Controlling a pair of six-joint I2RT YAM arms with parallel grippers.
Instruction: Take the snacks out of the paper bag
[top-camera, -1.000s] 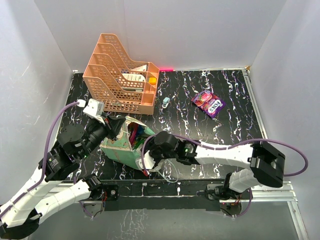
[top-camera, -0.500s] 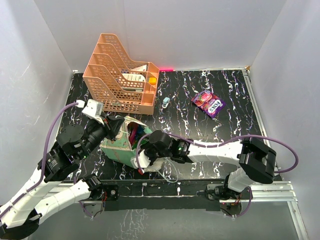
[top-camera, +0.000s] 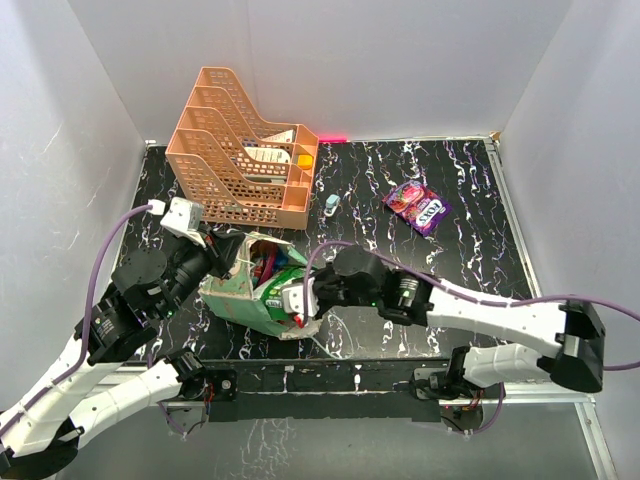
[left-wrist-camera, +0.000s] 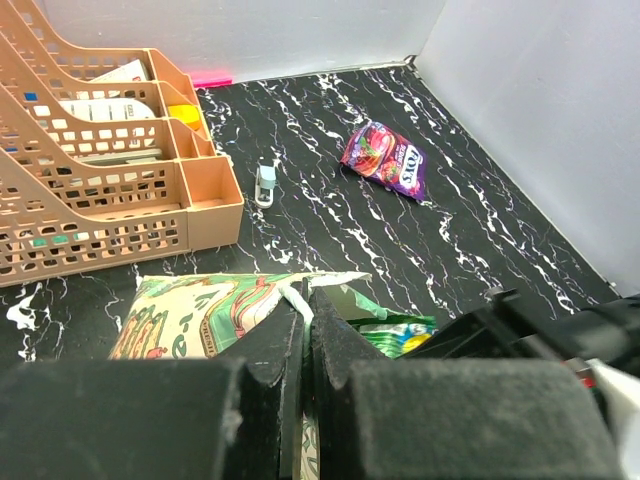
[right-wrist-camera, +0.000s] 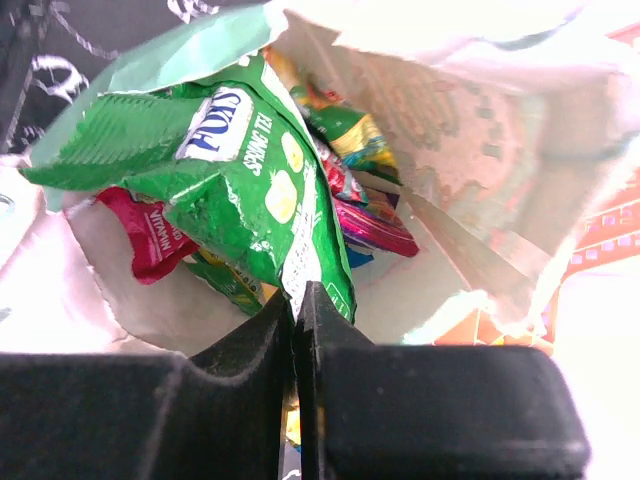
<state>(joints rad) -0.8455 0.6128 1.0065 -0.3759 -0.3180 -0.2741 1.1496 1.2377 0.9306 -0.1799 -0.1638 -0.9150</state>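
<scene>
The mint-green paper bag (top-camera: 232, 292) lies on its side near the table's front left, mouth toward the right. My left gripper (left-wrist-camera: 304, 300) is shut on the bag's upper rim (left-wrist-camera: 290, 296). My right gripper (right-wrist-camera: 297, 292) is shut on the edge of a green snack packet (right-wrist-camera: 240, 170) at the bag's mouth; the packet also shows in the top view (top-camera: 283, 283). Pink, purple and yellow-green packets (right-wrist-camera: 350, 210) lie deeper in the bag's cream inside. One purple-pink packet lies on the table at the right back.
An orange lattice tray rack (top-camera: 240, 150) stands at the back left, just behind the bag. A small pale blue-white object (top-camera: 331, 204) lies beside the rack. White walls close in the black marbled table (top-camera: 460, 250) on three sides.
My right gripper has shut on the green packet and risen a little, still at the bag's mouth. The left gripper keeps its hold on the bag's rim.
</scene>
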